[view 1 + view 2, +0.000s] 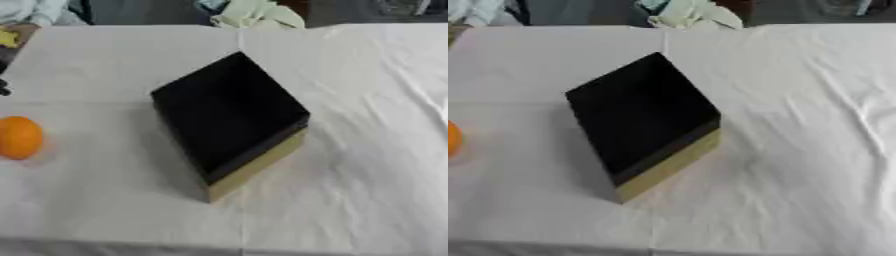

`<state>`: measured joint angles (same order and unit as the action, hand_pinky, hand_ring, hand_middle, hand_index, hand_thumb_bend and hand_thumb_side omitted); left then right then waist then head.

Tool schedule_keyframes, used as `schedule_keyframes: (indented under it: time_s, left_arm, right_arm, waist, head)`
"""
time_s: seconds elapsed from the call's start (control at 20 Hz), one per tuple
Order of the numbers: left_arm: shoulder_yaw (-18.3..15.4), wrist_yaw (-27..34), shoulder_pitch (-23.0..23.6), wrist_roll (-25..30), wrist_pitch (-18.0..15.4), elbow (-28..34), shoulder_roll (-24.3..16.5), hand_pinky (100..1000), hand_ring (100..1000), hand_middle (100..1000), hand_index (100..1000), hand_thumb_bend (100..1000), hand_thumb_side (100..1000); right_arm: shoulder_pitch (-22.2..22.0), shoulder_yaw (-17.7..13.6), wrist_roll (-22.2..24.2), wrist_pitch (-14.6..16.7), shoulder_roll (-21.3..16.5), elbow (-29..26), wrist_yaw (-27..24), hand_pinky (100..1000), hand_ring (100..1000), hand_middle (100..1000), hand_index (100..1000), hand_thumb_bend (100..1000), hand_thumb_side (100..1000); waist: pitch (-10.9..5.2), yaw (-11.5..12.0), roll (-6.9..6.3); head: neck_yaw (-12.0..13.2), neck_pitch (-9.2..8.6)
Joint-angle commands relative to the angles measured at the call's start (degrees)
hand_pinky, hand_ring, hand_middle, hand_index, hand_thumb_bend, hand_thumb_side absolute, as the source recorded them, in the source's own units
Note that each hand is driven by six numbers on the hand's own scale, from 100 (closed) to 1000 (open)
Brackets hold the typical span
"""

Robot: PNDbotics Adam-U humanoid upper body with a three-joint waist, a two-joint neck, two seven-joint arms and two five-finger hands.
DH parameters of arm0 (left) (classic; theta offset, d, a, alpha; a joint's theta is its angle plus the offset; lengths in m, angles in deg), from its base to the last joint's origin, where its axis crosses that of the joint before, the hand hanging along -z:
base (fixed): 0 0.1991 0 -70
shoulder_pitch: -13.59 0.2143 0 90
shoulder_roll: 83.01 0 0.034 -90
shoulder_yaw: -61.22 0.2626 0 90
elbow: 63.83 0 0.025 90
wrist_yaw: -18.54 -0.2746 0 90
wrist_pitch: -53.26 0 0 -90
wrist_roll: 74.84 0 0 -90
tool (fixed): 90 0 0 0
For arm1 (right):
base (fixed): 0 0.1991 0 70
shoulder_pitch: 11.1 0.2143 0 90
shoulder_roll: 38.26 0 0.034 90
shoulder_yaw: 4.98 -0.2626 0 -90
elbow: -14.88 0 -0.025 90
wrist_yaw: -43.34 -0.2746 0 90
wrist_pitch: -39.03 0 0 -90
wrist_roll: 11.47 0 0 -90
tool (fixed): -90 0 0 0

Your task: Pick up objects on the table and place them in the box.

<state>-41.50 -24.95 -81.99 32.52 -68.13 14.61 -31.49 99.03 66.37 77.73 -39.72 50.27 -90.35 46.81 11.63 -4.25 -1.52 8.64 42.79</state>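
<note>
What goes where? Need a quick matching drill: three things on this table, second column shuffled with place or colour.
Things:
1. box
2. orange
3. tablecloth

Descriptions:
A. white and creased, spread under everything
B. round, near the left edge
C. black on top with a tan side, standing cornerwise mid-table

Pairs: 1-C, 2-B, 3-A. The tip of one robot hand shows at the left edge of the left eye view.
</note>
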Motion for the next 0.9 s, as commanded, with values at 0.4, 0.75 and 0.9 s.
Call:
schedule_keyframes:
  time_s: [0.4,0.75,0.9]
  left_arm:
    - [2.06,1.11,-2.2,2.4,1.97,-4.07,-2.17,715,868,909,927,664,155]
    - [4.35,1.34,-5.96,3.86,2.26,-7.97,-1.04,698,868,906,919,605,100]
    - [5.34,2.1,-7.18,5.09,1.39,-8.67,-0.34,671,862,897,912,578,100]
  right_arm:
    - [0.56,-0.02,0.2,-0.19,-0.96,-0.95,0.03,667,576,590,836,100,777]
    - [0.62,0.11,0.48,-0.2,-0.68,-0.92,-0.18,667,575,589,836,100,780]
    - [0.66,0.11,0.53,-0.19,-0.57,-0.94,-0.29,667,575,589,836,100,781]
  waist:
    - [-0.61,-0.75,-0.18]
    - [-0.39,-1.4,-0.21]
    - [-0.25,-1.66,-0.23]
  head:
    - [0.91,-0.43]
    - [1.38,-0.64]
    - [1.55,-0.74]
